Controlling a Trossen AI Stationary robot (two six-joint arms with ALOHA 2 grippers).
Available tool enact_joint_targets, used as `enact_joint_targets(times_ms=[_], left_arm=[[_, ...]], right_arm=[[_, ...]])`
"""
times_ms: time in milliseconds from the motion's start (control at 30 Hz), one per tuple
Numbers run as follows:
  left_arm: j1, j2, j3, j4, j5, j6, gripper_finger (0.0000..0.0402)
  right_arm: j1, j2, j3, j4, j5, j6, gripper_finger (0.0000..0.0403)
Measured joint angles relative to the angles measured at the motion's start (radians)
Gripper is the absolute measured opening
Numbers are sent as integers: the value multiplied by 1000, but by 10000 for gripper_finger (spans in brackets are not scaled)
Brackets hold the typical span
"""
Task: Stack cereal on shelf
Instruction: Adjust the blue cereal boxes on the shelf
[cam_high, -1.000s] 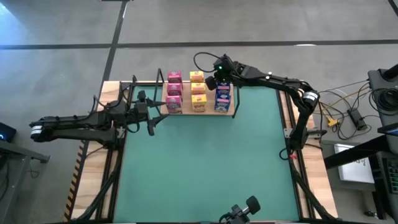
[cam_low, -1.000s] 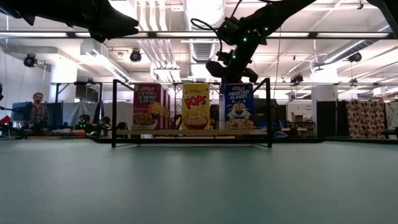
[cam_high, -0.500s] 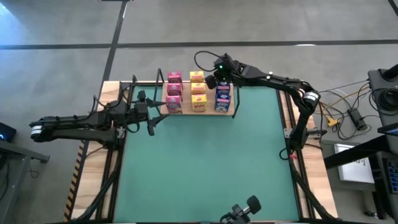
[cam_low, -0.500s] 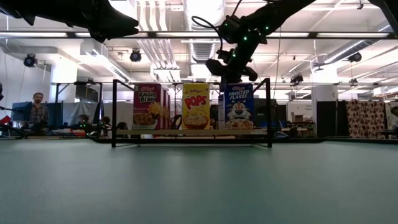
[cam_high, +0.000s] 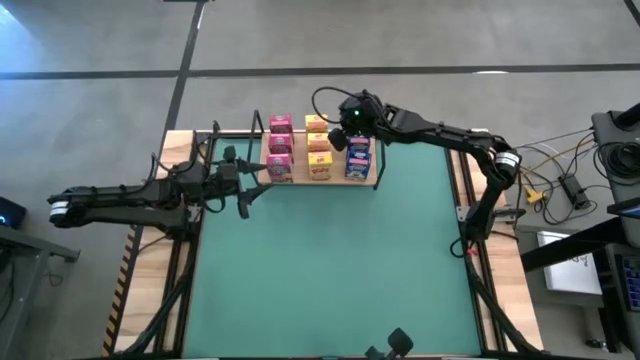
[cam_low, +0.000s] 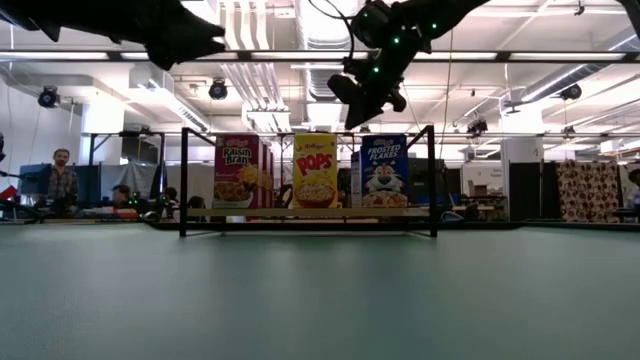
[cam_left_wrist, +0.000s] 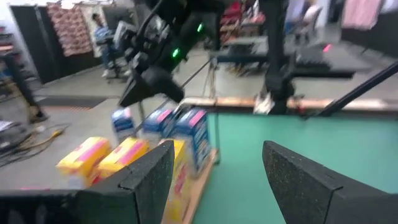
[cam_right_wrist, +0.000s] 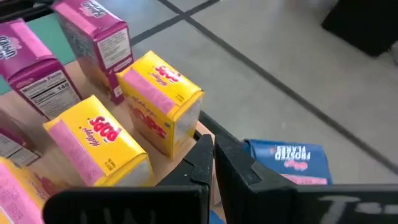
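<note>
The cereal (cam_high: 318, 148) stands in three colour rows, fronts outward, on the shelf (cam_high: 300, 178) at the desk's far edge; the right hand (cam_high: 337, 133) hangs above, fingers pressed together and empty, likely clearing; left hand (cam_high: 243, 183) waits spread beside it

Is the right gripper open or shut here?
Shut, empty: in the right wrist view the right gripper has its fingertips pressed together above the shelf, nothing between them.

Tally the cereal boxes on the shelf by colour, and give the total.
Pink cereal boxes: 3
Yellow cereal boxes: 3
Blue cereal boxes: 3
Total: 9, all standing on the shelf.
</note>
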Motion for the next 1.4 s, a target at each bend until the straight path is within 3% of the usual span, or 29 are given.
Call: enact_joint_targets(times_ms=[233, 400, 633, 800, 933, 1233, 1333, 1400], left_arm=[[-5, 68, 0, 113, 42, -55, 228], [-5, 103, 0, 131, 42, -63, 228], [-5, 111, 0, 136, 42, -38, 228], [-5, 105, 0, 131, 42, -11, 228], [-5, 101, 0, 122, 42, 19, 228], [-3, 100, 0, 136, -21, 90, 228], [-3, 115, 24, 139, -27, 110, 228], [-3, 131, 50, 140, -28, 128, 228]], right_arm=[[42, -33, -53, 50, -15, -178, 9], [-16, -99, -55, -41, -37, -263, 9], [-177, -126, -56, -156, -255, -332, 9], [-269, -126, -56, -211, -392, -505, 9], [-297, -124, -56, -215, -407, -583, 9], [-296, -77, -63, -217, -372, -492, 9], [-298, -101, -100, -204, -494, -454, 9], [-275, -141, -148, -142, -516, -450, 9]])
